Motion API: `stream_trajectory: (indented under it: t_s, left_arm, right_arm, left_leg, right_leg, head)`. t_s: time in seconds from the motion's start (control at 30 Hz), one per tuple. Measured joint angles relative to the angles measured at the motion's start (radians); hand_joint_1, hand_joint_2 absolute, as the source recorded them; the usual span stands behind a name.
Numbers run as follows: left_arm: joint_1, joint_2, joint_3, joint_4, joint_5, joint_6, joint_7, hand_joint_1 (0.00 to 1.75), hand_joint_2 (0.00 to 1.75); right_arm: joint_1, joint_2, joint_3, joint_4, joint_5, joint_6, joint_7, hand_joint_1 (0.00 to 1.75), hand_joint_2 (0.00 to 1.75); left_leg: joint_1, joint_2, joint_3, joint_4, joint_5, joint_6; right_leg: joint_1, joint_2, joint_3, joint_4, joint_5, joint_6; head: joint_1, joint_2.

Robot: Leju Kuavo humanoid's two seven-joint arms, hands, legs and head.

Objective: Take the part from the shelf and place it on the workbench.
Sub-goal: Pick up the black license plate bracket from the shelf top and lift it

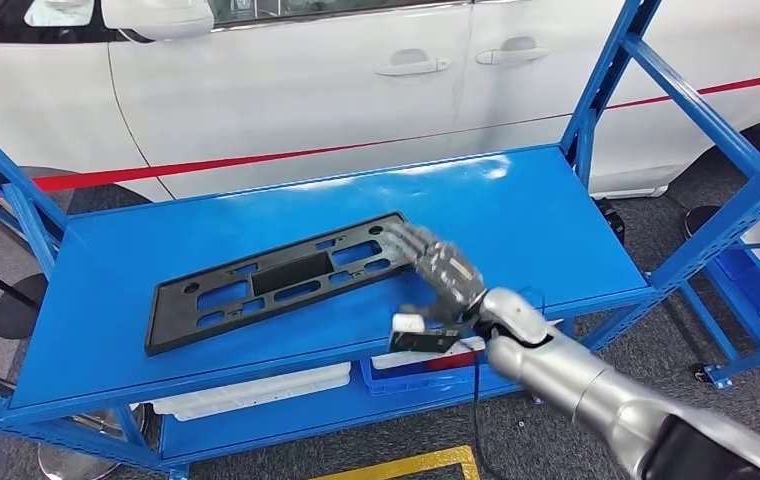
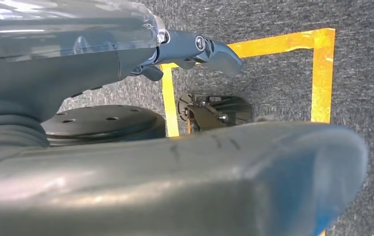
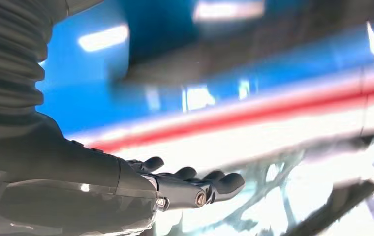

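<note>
Part [image 1: 281,280] — a long black plate, flat on the blue shelf [image 1: 536,215], long axis running left-near to right-far. Bare shelf lies behind it. Right hand [image 1: 436,275], fingers spread and holding nothing, is at its right end; left hand [image 2: 195,49] hangs empty, fingers apart.

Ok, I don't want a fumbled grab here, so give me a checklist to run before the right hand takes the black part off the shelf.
1. Black part flat on the blue shelf: ok.
2. Right hand at the part's far end: ok, fingers over its right end.
3. Right hand holding nothing, fingers apart: ok.
4. Fingers already touching the part: cannot tell.
5. Nothing lying on top of the part: ok.
6. Left hand out of the way: ok, it hangs over the floor.
</note>
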Motion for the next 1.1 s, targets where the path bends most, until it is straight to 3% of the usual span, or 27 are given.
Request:
stream_trajectory:
  t_s: [0.13,0.3,0.6,0.9,1.1]
  left_arm:
    - [0.005,0.0,0.01,0.0,-0.001,-0.002,-0.009,0.0,0.0]
    - [0.005,0.0,0.015,0.0,-0.003,-0.007,-0.023,0.0,0.0]
    - [0.005,-0.005,0.039,0.0,0.024,-0.02,-0.034,0.0,0.0]
    - [0.006,-0.006,0.044,0.0,0.032,-0.022,-0.035,0.0,0.0]
    - [0.008,-0.01,0.064,0.0,0.031,-0.034,-0.057,0.0,0.0]
  right_arm:
    - [-0.207,-0.092,0.1,-0.101,-0.156,0.059,0.082,0.0,1.75]
    - [-0.357,-0.124,0.238,-0.154,-0.25,0.09,0.145,0.0,1.75]
    - [-0.451,-0.119,0.435,-0.15,-0.398,0.098,0.181,0.0,1.75]
    - [-0.464,-0.114,0.458,-0.149,-0.414,0.109,0.19,0.0,1.75]
    - [-0.444,-0.046,0.504,-0.102,-0.465,0.171,0.219,0.0,1.75]
  left_leg:
    - [-0.001,0.0,0.0,0.0,0.001,0.001]
    - [-0.001,0.001,0.002,0.0,0.001,0.001]
    - [-0.001,0.0,-0.001,0.0,0.001,0.001]
    - [-0.001,0.0,-0.001,0.0,0.001,0.001]
    - [-0.001,0.0,0.0,0.0,0.0,0.001]
  right_leg:
    - [-0.001,0.001,0.0,0.0,0.0,0.001]
    - [-0.001,0.001,0.0,0.0,0.0,0.001]
    - [-0.001,0.0,0.0,0.0,0.0,0.001]
    - [-0.001,0.0,0.0,0.0,0.0,0.001]
    - [0.0,0.0,0.0,0.0,0.0,0.001]
  head:
    - [0.0,0.0]
    - [0.0,0.0]
    - [0.0,0.0]
    - [0.0,0.0]
    - [0.0,0.0]
